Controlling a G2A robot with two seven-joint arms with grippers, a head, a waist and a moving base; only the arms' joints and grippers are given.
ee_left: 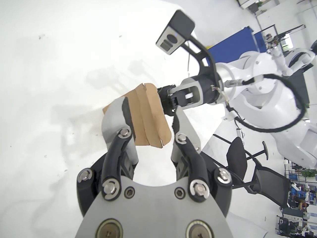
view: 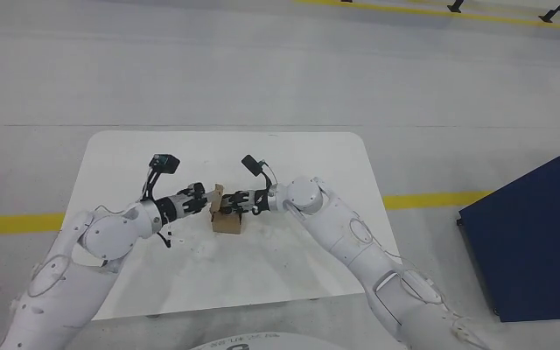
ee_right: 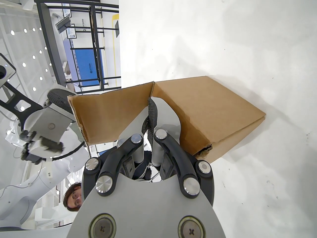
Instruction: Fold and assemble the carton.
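Carton [view: 226,220] on the desk [view: 289,262].
At its flap [ee_left: 148,115], left fingers [ee_left: 116,115] spread open; right fingers [ee_right: 152,115] pinch its edge.

Left gripper [ee_left: 151,108] and right gripper [ee_right: 154,106] flank the carton [view: 229,224]; near side lies free.

We're looking at a grey floor [view: 262,79] with yellow lines [view: 429,199], a white table [view: 271,271], a blue cabinet [view: 525,245] off to the side, black office chairs [ee_left: 236,159] and a black metal rack [ee_right: 48,35] further back.
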